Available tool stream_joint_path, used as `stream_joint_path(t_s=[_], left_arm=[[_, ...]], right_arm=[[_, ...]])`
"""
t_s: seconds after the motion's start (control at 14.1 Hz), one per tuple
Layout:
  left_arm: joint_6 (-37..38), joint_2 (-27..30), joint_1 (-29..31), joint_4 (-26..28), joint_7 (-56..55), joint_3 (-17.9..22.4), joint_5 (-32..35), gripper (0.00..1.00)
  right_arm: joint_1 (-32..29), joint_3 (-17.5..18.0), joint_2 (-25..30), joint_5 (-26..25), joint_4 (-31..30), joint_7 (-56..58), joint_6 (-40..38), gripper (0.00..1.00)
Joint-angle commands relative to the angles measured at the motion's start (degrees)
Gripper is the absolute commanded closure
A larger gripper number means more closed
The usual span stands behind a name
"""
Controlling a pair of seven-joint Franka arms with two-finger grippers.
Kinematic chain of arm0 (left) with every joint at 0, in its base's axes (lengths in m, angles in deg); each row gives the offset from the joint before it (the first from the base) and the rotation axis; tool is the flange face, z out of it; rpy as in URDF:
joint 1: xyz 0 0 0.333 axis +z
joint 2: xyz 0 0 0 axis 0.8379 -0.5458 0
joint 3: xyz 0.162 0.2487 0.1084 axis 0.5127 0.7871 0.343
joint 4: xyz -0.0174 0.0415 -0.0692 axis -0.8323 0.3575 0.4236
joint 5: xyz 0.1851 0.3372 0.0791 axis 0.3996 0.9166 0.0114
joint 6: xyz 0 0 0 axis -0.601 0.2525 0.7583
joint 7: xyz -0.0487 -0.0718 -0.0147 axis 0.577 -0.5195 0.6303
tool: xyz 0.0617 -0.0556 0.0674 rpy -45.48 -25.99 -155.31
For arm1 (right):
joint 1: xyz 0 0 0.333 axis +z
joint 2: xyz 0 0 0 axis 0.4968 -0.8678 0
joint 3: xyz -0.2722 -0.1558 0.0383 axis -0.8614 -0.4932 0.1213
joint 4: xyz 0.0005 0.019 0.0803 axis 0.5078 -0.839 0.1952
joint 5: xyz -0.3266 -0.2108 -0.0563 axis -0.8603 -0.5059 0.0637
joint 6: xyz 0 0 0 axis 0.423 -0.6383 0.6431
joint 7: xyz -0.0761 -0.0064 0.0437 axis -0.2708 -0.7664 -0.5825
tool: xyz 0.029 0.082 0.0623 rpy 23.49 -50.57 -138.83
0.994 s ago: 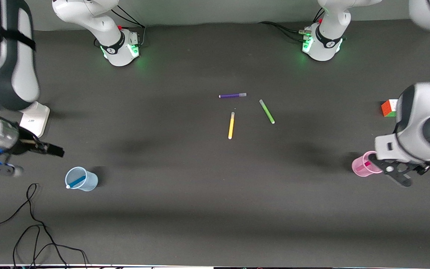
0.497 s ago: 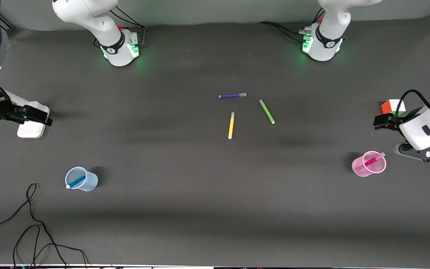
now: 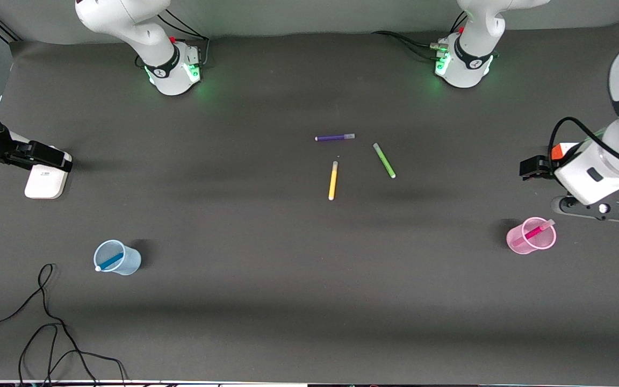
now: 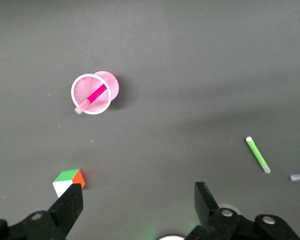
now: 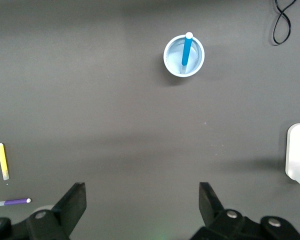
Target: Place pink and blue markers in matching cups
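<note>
Markers both stand in their cups. Left gripper point(image 4: 135, 205), jaws wide and empty, hangs over the desk point(image 3: 288, 269) near the pink cup point(image 3: 531, 235), whose pink marker point(image 3: 534, 233) leans on the rim. Right gripper point(image 5: 142, 205), equally spread and empty, is well apart from the translucent blue cup point(image 3: 117, 257) holding the slim blue marker point(image 3: 109, 261).

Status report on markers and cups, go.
Both pincers open, empty. Pink marker in pink cup, blue marker in blue cup. Nothing obstructing.
</note>
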Motion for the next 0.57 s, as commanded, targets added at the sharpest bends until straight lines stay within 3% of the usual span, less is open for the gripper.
stream_joint_path(t_s=[0.0, 0.07, 0.14, 0.36, 0.5], left_arm=[[-5.33, 7.84, 0.66, 10.96, -3.12, 0.53, -5.50, 0.01], [-5.33, 7.67, 0.92, 10.34, -5.57, 1.05, -5.96, 0.01], [-5.25, 7.66, 0.92, 10.25, -7.42, 1.32, -5.96, 0.01], [-6.29, 6.79, 1.71, 9.03, -7.19, 3.07, -4.91, 0.01], [-6.91, 4.51, 3.20, 4.65, -5.61, 4.57, -5.08, 0.01]], right_arm=[[-6.64, 9.02, 3.68, -2.87, -4.14, 0.18, 0.48, 0.00], [-11.91, 14.74, 3.77, -3.05, -5.10, 0.18, 1.01, 0.00], [-13.44, 17.23, 3.77, -3.49, -5.29, 0.27, 1.79, 0.00], [-13.46, 17.87, 4.21, -4.73, -5.81, 0.18, 4.51, 0.00], [-13.37, 17.70, 4.39, -4.90, -5.82, 0.09, 5.49, 0.00]])
